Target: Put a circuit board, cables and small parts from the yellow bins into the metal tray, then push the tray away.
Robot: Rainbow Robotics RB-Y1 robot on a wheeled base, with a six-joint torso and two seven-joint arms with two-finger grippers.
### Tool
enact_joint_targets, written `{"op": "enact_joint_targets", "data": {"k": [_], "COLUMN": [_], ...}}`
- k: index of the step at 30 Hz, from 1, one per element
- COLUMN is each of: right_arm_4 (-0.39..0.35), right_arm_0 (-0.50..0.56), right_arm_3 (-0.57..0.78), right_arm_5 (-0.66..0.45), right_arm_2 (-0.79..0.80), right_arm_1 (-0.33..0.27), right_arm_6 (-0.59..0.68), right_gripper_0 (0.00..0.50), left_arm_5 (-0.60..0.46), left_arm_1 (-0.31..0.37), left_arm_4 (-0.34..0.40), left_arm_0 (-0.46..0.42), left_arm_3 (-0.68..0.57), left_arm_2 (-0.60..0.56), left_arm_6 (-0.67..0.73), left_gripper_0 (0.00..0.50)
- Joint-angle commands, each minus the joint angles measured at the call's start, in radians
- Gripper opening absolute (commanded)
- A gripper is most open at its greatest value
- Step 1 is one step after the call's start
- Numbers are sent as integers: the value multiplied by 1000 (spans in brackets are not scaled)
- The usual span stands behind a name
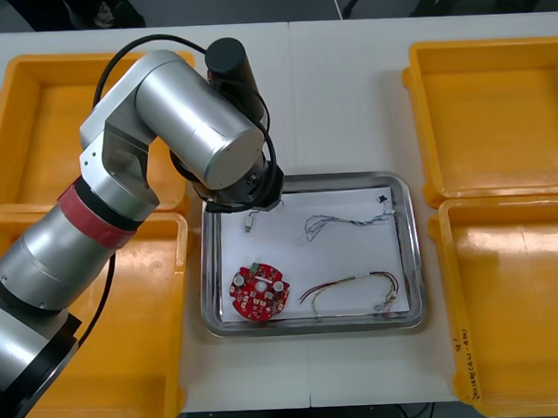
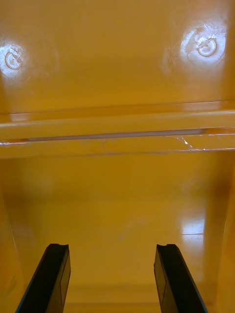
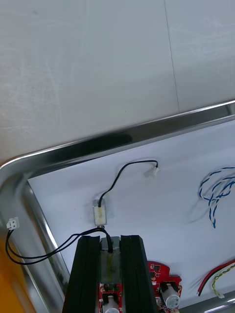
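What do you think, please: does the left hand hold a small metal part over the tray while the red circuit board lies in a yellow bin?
Not quite: the front view shows the red circuit board lying in the metal tray, not a bin. The left hand does hold a small metal part over the tray.

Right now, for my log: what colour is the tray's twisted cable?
The cable is blue and white; left wrist view shows it best.
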State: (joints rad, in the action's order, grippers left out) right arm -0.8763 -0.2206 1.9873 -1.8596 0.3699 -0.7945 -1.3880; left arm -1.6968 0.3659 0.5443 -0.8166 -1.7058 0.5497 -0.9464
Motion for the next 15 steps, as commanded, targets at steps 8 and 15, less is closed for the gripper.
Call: {"op": "enact_joint_targets", "data": {"k": [8,15], "right_arm_4": [-7,-7], "right_arm_0": [9,9], "right_arm_3": [4,4], "right_arm_5": [-4,-4], "right_arm_2": [32,32], "right_arm_1": [5,5], "right_arm_6": [-12,-12], "right_gripper_0": [500,500], "left_arm_5": [105,177], "left_arm_1": [-15,-12], "left_arm_4": [6,0], "left_arm_0": [14,14], "left_arm_3": [5,63], "left_arm_2": [130,165], "left_arm_6": [152,156], "left_gripper_0": [0,0]}}
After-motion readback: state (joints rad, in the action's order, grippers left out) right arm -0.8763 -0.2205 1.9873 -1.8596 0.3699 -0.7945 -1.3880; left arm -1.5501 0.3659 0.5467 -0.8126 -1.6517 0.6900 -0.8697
